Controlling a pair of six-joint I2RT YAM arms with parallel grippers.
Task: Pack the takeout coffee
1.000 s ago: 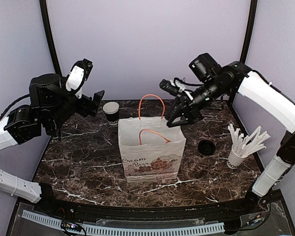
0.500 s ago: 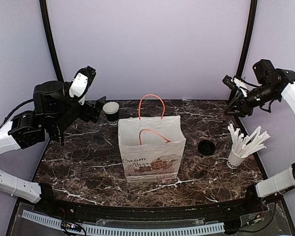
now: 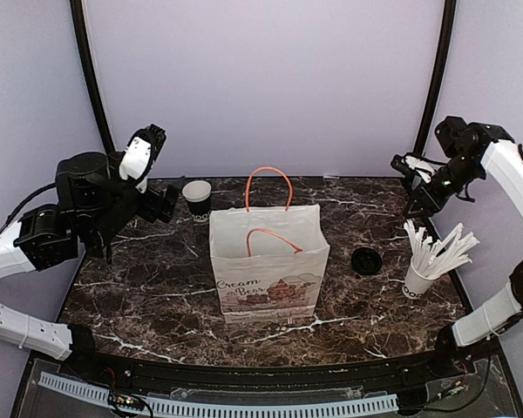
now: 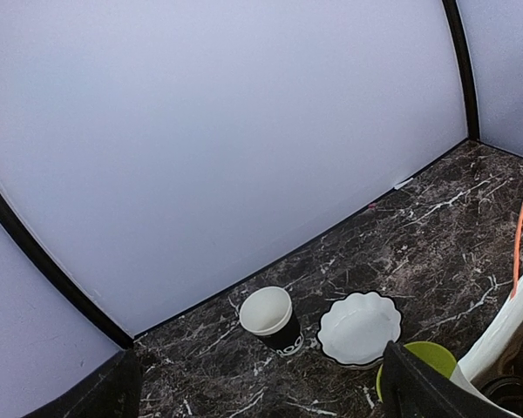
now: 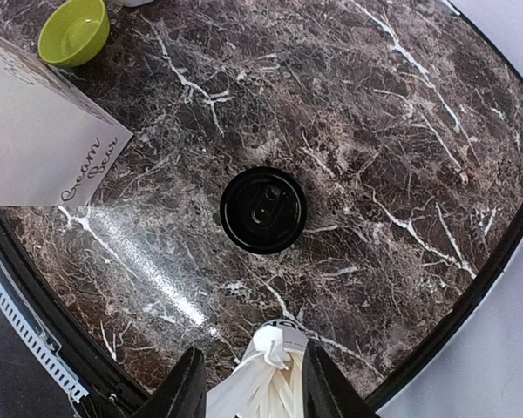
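On the dark marble table [image 3: 139, 287], a white paper bag with orange handles [image 3: 268, 261] stands upright, with an arm raised on each side.
Left gripper [image 4: 260, 387] is spread wide and empty above a lidless black paper cup [image 4: 272, 320], white scalloped plate [image 4: 359, 326] and green bowl [image 4: 416, 361]. The takeout coffee shows only as a dark round top [image 4: 510, 394] inside the bag mouth, not certain. A black plastic lid [image 3: 365, 259] lies right of the bag, then a white cup of white sticks [image 3: 418, 279]. Right gripper [image 5: 254, 383] is partly parted, gripping nothing.

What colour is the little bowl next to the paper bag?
Lime green; the small round glossy bowl shows best in the right wrist view.
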